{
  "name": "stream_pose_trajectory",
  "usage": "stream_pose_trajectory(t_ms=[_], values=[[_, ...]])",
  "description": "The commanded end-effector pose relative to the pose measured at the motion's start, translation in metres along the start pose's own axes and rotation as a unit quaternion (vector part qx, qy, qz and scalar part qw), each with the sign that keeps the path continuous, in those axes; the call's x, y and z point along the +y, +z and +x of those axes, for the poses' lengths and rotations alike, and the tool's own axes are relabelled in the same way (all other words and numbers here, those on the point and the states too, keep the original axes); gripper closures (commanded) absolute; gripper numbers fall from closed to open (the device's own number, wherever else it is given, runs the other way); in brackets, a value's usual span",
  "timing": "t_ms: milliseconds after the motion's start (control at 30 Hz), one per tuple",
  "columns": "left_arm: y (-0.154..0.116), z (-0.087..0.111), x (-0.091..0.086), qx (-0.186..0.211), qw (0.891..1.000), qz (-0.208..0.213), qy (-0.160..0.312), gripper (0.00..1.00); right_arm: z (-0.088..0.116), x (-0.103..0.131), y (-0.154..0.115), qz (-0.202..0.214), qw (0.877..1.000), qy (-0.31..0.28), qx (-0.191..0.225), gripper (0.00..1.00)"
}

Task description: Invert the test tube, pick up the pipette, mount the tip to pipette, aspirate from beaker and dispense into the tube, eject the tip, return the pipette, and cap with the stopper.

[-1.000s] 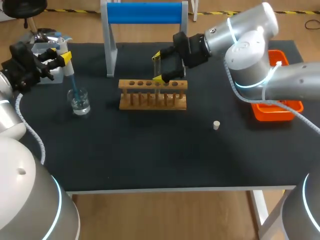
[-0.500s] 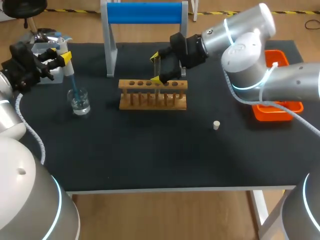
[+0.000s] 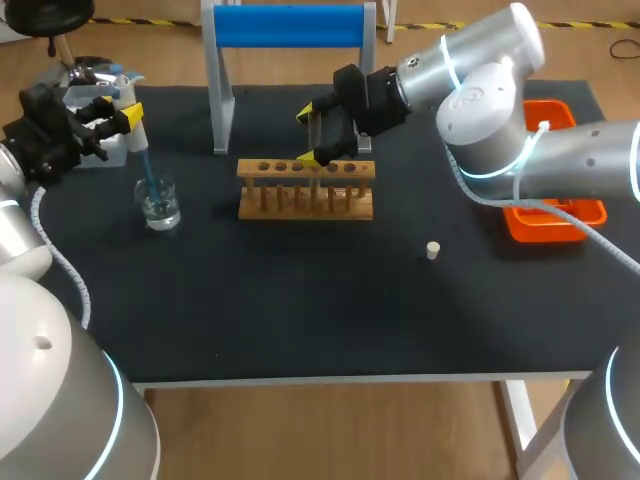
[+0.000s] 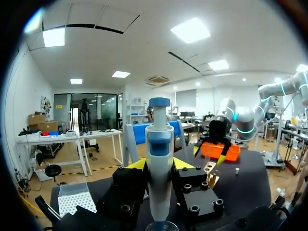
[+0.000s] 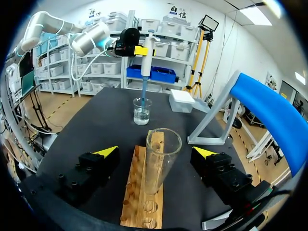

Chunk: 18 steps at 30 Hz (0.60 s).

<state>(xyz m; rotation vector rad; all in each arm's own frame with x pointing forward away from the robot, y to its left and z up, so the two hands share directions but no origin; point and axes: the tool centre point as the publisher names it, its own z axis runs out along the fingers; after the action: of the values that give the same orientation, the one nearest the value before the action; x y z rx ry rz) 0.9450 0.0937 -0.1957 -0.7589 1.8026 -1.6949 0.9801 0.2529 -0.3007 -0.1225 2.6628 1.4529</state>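
Observation:
My left gripper (image 3: pixel 118 114) is shut on the blue-and-white pipette (image 3: pixel 138 140), held upright with its tip down in the glass beaker (image 3: pixel 160 207). In the left wrist view the pipette (image 4: pixel 159 163) stands between the yellow fingertips (image 4: pixel 137 164), above the beaker's rim (image 4: pixel 161 226). A clear test tube (image 5: pixel 161 159) stands mouth up in the wooden rack (image 5: pixel 144 192). My right gripper (image 5: pixel 155 152) is open around the tube, a finger on each side and neither touching it. In the head view that gripper (image 3: pixel 315 132) hangs over the rack (image 3: pixel 305 188). A small white stopper (image 3: pixel 432 250) lies on the mat.
A blue-topped stand (image 3: pixel 290 25) rises behind the rack. An orange tray (image 3: pixel 555 215) sits at the right edge, under my right arm. A clear tip box (image 3: pixel 95 100) stands at the far left, behind my left gripper.
My right gripper has shifted slightly left and back over the rack, still open around the tube. The left arm and pipette have stayed put.

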Motion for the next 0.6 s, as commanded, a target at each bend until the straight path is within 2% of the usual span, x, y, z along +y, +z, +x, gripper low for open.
stream_pose_trajectory(t_ms=[33,600], values=[[0.0009,0.0001,0.0000,-0.001,1.000,0.000,0.000,1.00,-0.0022,0.0000,0.0027,0.003,1.000,0.001,0.002,0.00],[0.0009,0.0001,0.0000,-0.001,1.000,0.000,0.000,1.00,-0.0008,-0.0003,0.0002,-0.001,1.000,0.003,0.000,0.00]])
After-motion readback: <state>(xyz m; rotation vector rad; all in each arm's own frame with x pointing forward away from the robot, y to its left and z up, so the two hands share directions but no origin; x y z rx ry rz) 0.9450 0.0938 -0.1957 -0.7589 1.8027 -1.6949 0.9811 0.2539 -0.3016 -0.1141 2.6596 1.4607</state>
